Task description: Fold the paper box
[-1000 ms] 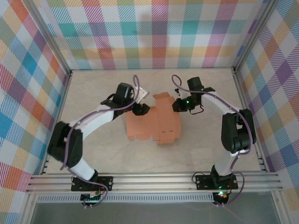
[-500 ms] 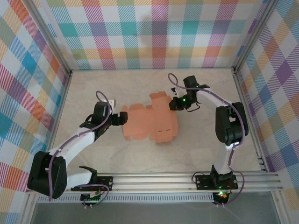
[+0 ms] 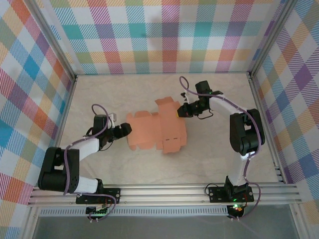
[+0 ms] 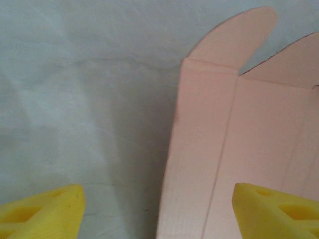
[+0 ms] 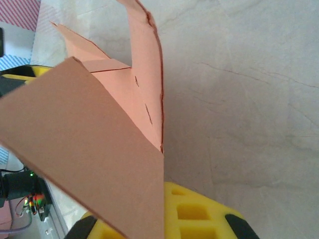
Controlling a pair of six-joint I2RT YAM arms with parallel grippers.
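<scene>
The salmon-orange flat card box cut-out [image 3: 157, 130] lies in the middle of my pale marbled desk [image 3: 219, 154], most of it flat. My right pincer [image 3: 181, 111] pinches its far right flap and holds that card raised off the desk. My left pincer [image 3: 123, 130] sits low at the sheet's left side, fingers [image 4: 45, 211] spread wide, with the creased left edge between them.
</scene>
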